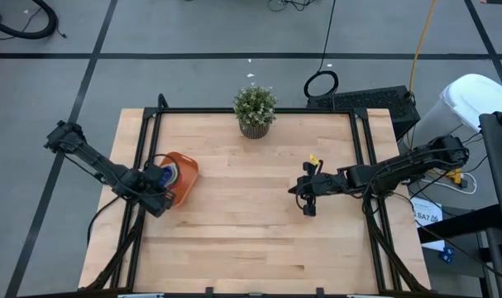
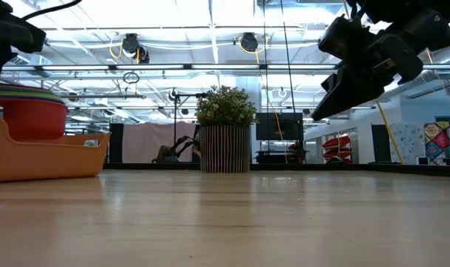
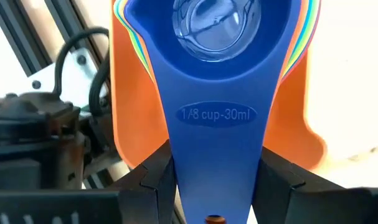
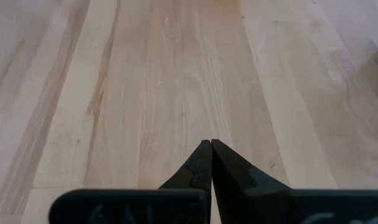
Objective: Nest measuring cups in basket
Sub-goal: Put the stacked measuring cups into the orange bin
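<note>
In the basket [image 3: 129, 118], left fingers [image 3: 152, 177] pinch the blue cup [image 3: 217, 112] marked "1/8 cup-30ml"; right fingers [image 4: 201, 163] pressed together

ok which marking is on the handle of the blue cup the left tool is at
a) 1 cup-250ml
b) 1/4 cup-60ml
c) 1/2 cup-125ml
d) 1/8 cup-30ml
d: in the left wrist view the blue measuring cup, whose handle lies between the fingers of the left tool, reads "1/8 cup-30ml", and it sits on top of the nested stack in the orange basket.
</note>
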You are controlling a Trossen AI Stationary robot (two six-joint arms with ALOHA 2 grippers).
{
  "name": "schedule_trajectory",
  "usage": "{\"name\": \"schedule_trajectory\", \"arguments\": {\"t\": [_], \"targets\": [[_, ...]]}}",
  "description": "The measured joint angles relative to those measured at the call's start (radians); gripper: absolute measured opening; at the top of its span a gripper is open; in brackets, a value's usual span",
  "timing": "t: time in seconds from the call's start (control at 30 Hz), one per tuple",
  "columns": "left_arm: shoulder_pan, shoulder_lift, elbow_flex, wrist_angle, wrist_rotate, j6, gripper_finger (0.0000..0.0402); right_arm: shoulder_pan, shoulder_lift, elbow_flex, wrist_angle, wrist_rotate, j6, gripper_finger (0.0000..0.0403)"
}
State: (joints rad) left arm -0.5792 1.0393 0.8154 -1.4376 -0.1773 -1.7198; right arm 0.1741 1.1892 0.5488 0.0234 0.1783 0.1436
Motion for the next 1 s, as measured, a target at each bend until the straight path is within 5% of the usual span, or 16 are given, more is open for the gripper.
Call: {"name": "schedule_trajectory", "arguments": {"t": [0.47, 1.0], "targets": [[0.209, 0.000, -0.038, 0.066, -0.050, 0.208, 0.0152, -0.004, 0.000, 0.000, 0.011, -0.026, 0.000, 0.0000], [0.279, 0.107, -0.074, 0.117, 0.026, 0.325, 0.0152, -0.003, 0.000, 0.000, 0.010, -0.027, 0.001, 0.0000]]}}
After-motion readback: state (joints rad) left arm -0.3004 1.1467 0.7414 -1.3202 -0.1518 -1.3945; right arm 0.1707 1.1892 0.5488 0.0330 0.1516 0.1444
